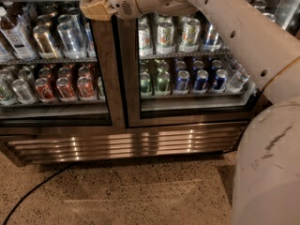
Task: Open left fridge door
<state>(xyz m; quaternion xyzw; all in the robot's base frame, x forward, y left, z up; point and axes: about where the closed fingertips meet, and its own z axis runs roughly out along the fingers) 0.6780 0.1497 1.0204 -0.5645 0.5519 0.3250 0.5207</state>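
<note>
The fridge (126, 142) is a wide steel two-door cooler with a louvred grille along its base. The left fridge door (56, 55) is a glass pane in a dark-edged steel frame, with red and silver cans behind it. It looks slightly open. My gripper (89, 8) reaches in from the upper right on the beige arm. It sits at the right-hand frame edge of the left door, near the top, beside the centre post (115, 69). The fingertips overlap the frame.
The right twin door (192, 55) shows green and blue cans. My arm and body (267, 149) fill the right side. A black cable (37, 189) runs across the speckled floor at lower left.
</note>
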